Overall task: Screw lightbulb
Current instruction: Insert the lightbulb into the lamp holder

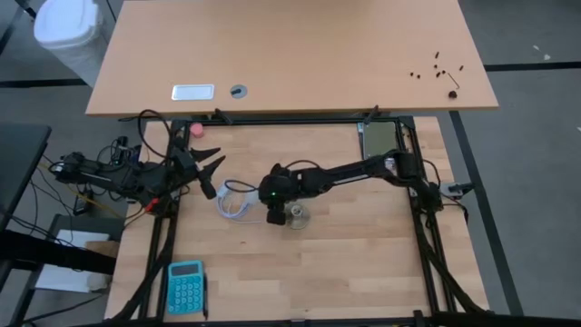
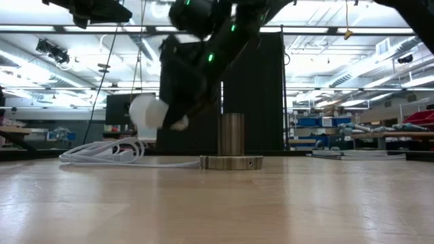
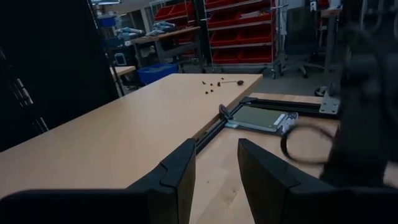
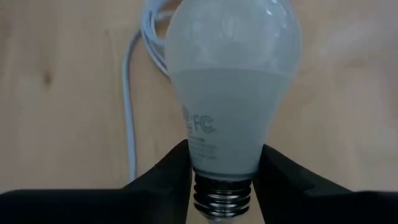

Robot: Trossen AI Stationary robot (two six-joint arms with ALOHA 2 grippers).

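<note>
my right gripper (image 4: 221, 171) pinches the lightbulb (image 4: 231, 87) by its neck, above the wooden table (image 1: 345, 259), just beside the metal socket (image 2: 231, 144) and near the white cord (image 2: 112, 152). my left gripper (image 1: 207, 170) hovers partly open above the table's left edge, holding nothing.

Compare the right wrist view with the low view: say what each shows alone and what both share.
Only the right wrist view shows the print on the lightbulb, its threaded screw base, and the right claw shut on the bulb's neck just above the threads. Only the low view shows the metal socket standing upright on its round base, beside the bulb and apart from it, with the room behind. Both show the white bulb held by the right arm, the white cord and the wooden table.
</note>
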